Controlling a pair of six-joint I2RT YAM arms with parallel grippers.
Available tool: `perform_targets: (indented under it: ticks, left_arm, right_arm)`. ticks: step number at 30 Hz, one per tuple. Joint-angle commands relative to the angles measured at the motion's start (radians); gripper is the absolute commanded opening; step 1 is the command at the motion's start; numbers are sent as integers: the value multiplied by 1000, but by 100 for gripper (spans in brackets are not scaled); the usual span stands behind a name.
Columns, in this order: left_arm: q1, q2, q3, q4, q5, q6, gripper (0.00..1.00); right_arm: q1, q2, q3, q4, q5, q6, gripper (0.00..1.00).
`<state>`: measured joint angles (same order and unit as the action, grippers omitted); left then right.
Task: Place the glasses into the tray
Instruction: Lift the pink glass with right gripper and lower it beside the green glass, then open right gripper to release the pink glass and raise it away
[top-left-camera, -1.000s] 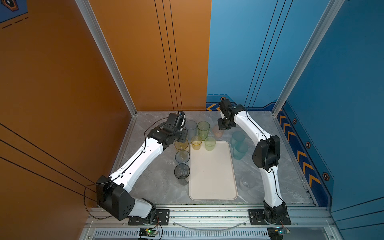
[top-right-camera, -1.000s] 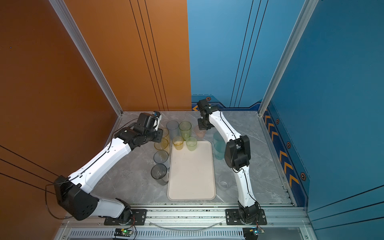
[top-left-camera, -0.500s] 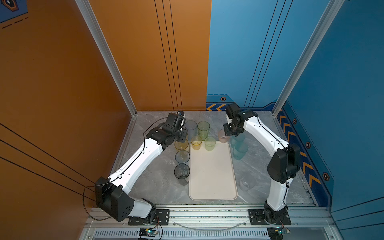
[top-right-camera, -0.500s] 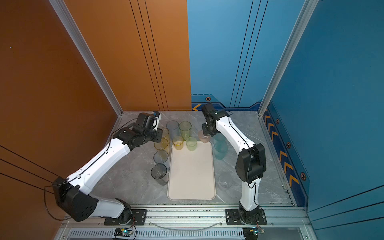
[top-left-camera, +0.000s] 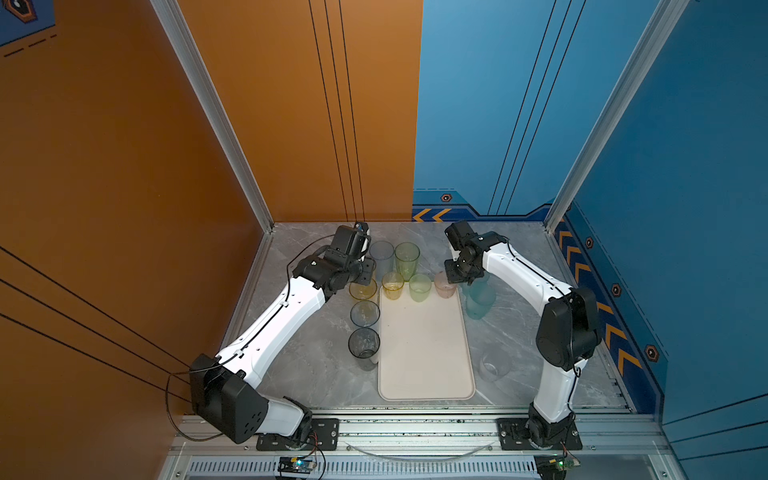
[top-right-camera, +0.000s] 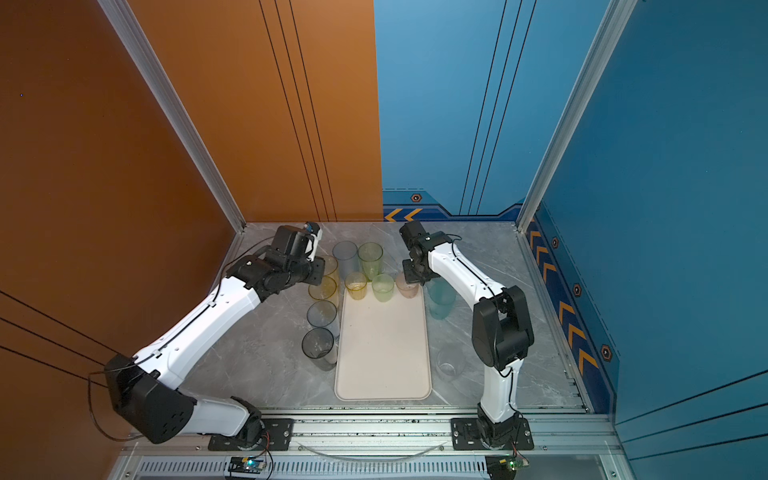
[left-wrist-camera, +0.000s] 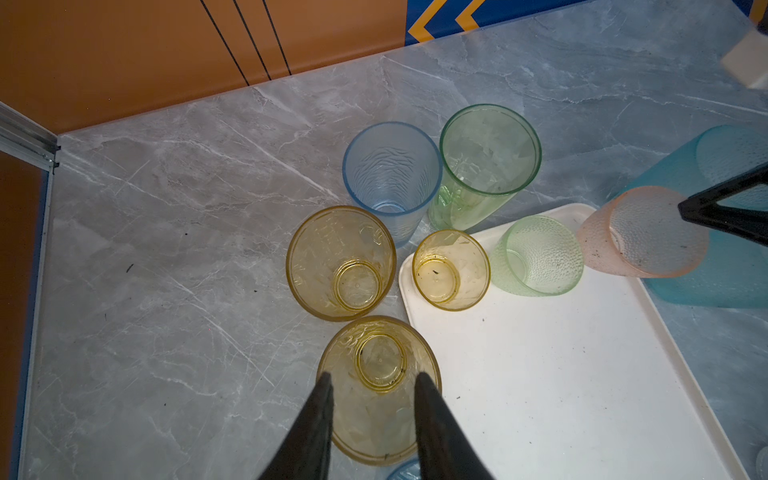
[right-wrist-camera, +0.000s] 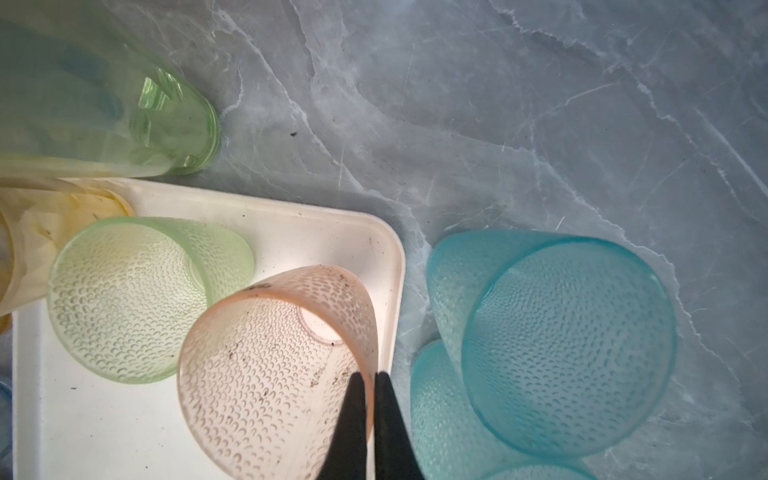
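Observation:
The cream tray lies lengthwise in the middle. A small yellow glass and a dimpled green glass stand at its far end. My right gripper is shut on the rim wall of a pink glass, one finger inside and one outside. That glass hangs tilted over the tray's far right corner. My left gripper is part open just above a large yellow glass left of the tray, holding nothing.
Off the tray stand a second yellow glass, a tall blue, a tall green, a blue-grey and a dark grey glass. Teal glasses and a clear one stand to its right.
The right arm has carried the pink glass from the back of the table to the tray's far right corner, its elbow swinging out to the right. The left arm has stayed put.

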<state>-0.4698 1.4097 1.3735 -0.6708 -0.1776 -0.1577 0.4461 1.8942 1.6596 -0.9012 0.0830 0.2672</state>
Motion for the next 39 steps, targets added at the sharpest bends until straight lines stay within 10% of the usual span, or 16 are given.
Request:
perform_targets:
  ticks: [1, 39]
  left_arm:
    - [-1, -26, 6, -19, 2, 12, 35]
    - [-1, -6, 19, -22, -4, 16, 37]
  right_arm:
    - [-2, 23, -11, 31, -4, 18, 0]
    - [-40, 80, -47, 74, -31, 35, 19]
